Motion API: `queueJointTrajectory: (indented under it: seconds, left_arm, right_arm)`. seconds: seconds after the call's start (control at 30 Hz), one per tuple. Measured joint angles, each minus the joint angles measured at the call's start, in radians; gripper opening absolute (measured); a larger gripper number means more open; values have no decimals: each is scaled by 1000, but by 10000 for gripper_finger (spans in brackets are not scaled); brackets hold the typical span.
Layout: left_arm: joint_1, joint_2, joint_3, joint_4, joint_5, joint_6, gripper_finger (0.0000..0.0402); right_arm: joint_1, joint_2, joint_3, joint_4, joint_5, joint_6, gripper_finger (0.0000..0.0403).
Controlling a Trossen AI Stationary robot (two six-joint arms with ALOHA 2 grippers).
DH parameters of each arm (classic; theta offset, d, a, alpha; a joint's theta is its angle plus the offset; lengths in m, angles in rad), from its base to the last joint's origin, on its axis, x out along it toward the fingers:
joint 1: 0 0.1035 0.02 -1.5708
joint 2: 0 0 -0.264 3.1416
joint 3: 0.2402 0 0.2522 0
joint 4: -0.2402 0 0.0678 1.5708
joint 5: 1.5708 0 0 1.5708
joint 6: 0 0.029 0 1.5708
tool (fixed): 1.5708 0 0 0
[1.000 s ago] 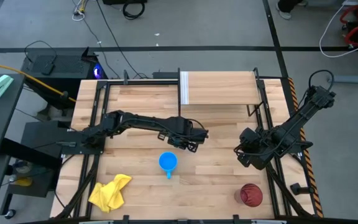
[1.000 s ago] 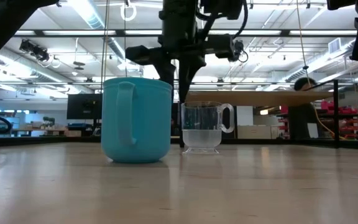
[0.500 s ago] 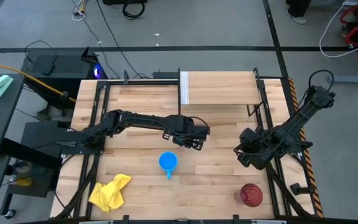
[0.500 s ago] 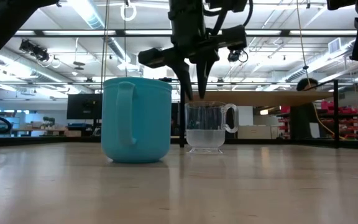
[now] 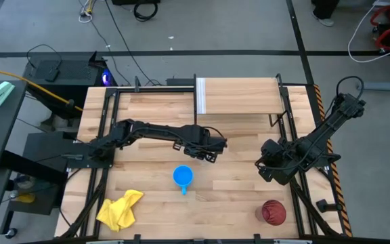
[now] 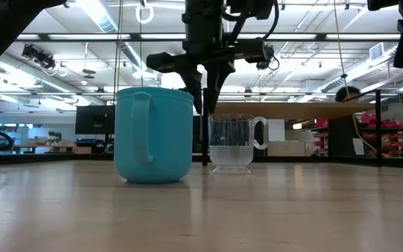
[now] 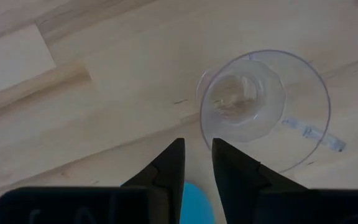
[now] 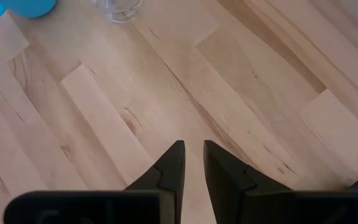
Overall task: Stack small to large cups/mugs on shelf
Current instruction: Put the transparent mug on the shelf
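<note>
So, how far along: nothing is stacked yet, and all three cups sit on the table point(image 5: 147, 203), well apart from each other.
Shelf: the shelf point(image 5: 239, 96) is at the top middle of the high view, with nothing on it.
Clear cup: the small clear cup point(image 7: 263, 109) stands on the table near the middle of the high view, mostly hidden under the left arm there; in the low view it is right of the blue mug.
Blue mug: the blue mug point(image 5: 183, 177) is just below the middle of the high view, standing up, with its handle toward the bottom of the frame.
Red cup: the tall red tumbler point(image 5: 273, 212) is at the lower right of the high view.
Left pincer: the left pincer point(image 7: 196, 163) hangs just above the clear cup's rim, its fingers close together with only a thin gap, holding nothing.
Right pincer: the right pincer point(image 8: 192, 163) waits over bare wood at the right of the high view, fingers nearly together, holding nothing.
Yellow cloth: the yellow cloth point(image 5: 119, 209) lies at the lower left.
Still to do: I think every cup must still be picked up and stacked on the shelf, small inside large.
</note>
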Motion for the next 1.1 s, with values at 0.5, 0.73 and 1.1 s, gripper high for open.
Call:
queueJointTrajectory:
  seconds: [0.5, 0.73, 1.1]
  left_arm:
    - [33, 6, 0, 55, 34, 4, 91]
    - [40, 6, 0, 53, 37, 24, 82]
    - [51, 16, 0, 42, 41, 32, 83]
  right_arm:
    - [0, 0, 0, 0, 2, -11, 66]
    - [0, 0, 0, 0, 2, -18, 66]
    - [0, 0, 0, 0, 2, -34, 66]
